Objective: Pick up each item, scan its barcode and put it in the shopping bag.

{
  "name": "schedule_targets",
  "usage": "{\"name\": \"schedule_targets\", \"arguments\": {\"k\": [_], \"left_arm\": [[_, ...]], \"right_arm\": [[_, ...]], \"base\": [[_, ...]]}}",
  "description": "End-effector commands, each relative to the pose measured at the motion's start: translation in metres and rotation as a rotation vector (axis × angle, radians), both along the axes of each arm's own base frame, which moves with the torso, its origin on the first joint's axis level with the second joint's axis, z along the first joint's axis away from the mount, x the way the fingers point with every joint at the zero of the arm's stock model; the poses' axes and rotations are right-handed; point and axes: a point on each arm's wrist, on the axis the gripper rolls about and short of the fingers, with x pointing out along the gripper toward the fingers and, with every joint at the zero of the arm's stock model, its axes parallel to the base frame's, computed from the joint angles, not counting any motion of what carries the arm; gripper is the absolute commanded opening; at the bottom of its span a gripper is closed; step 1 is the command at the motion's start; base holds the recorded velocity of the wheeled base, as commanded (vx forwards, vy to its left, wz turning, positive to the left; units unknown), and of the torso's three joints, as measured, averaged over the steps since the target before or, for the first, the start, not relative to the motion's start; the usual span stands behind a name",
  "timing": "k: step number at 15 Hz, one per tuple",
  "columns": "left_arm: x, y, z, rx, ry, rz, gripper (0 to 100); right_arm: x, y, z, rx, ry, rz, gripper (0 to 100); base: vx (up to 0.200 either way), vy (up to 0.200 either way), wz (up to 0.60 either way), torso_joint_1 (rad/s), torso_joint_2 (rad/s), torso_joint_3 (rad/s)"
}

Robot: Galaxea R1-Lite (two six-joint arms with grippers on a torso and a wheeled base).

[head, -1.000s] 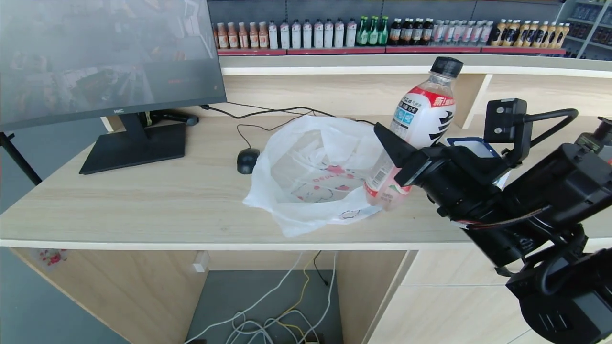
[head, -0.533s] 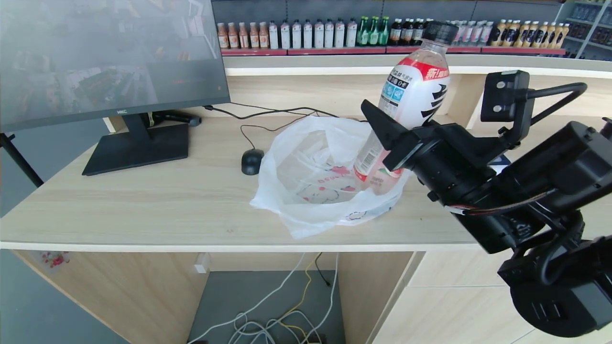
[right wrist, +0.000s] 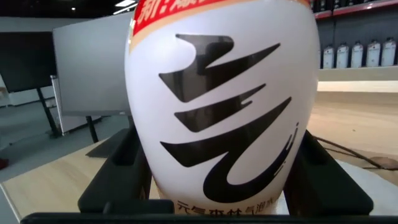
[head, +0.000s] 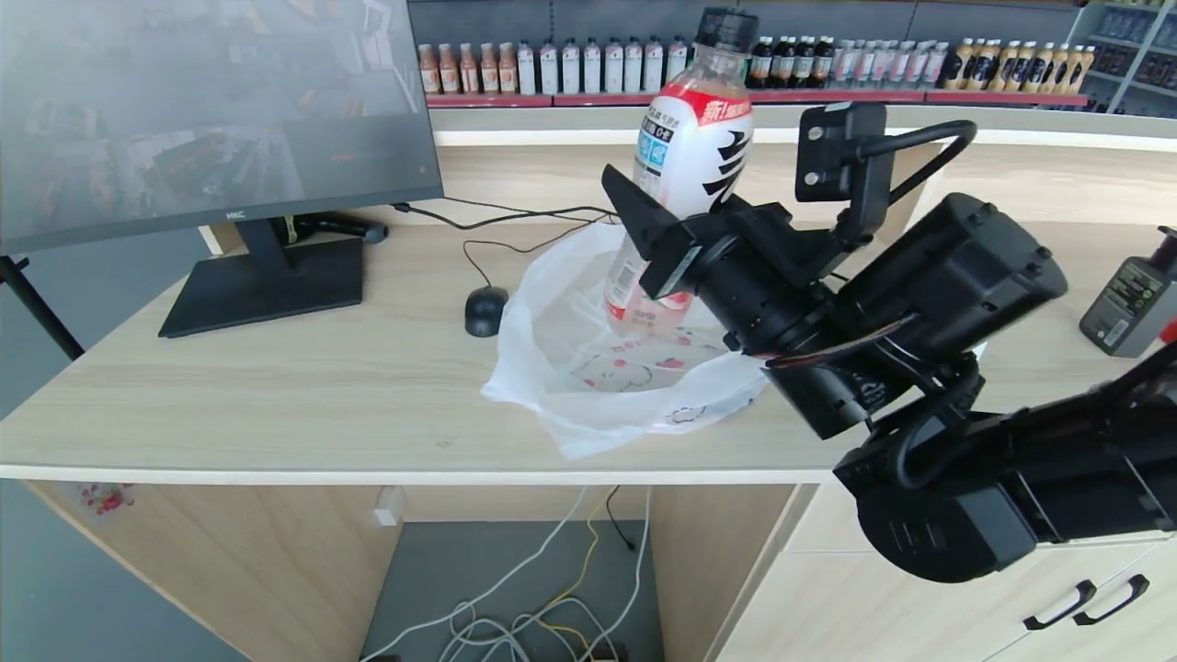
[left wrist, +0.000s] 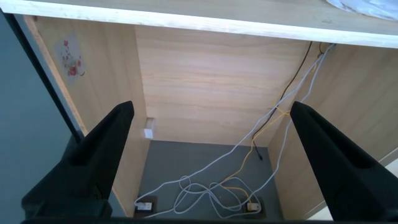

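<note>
Head view: the right gripper [head: 662, 234] is pinching the bottle [head: 685, 165] around its lower half, one dark finger across the near side and the other hidden behind it. The bottle stands nearly upright at upper centre of the frame, its base over the open mouth of the white shopping bag [head: 570, 368]; whether it touches the plastic cannot be told. The bag lies at centre on the pale wooden counter [head: 276, 386], and the right arm blocks the bag's right edge and the counter behind it. A black mouse [head: 485, 310] sits just left of the bag, a dark monitor [head: 202, 110] fills the upper left, and a grey pump bottle with a label [head: 1126, 303] stands at the far right. Rows of drinks [head: 588, 66] line a shelf along the top.

The bottle has a black cap, a red band, a blue patch, bold black brush strokes on white and a barcode low on its left side; the print is too small to read. The right wrist view gives those brush strokes close up, with a finger on each side.

The left wrist view looks under the counter: the left gripper [left wrist: 211, 106] hangs with fingers spread wide, holding nothing, above loose cables [left wrist: 249, 186] on the floor, a flower sticker [left wrist: 70, 53] on the side panel.
</note>
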Motion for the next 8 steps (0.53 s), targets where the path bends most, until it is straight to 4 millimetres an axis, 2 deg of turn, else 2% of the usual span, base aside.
{"name": "schedule_targets", "arguments": {"k": [1, 4, 8], "left_arm": [[0.000, 0.000, 0.000, -0.001, 0.000, -0.001, 100], [0.000, 0.000, 0.000, -0.001, 0.000, -0.001, 100], [0.000, 0.000, 0.000, -0.001, 0.000, -0.001, 100]], "right_arm": [[0.020, 0.022, -0.026, -0.059, 0.059, 0.018, 0], [0.044, 0.030, -0.024, -0.039, 0.054, -0.005, 0], [0.074, 0.022, -0.046, -0.062, 0.081, -0.059, 0]], "base": [[0.000, 0.000, 0.00, 0.000, 0.00, 0.000], [0.000, 0.000, 0.00, 0.000, 0.00, 0.000], [0.000, 0.000, 0.00, 0.000, 0.00, 0.000]]}}
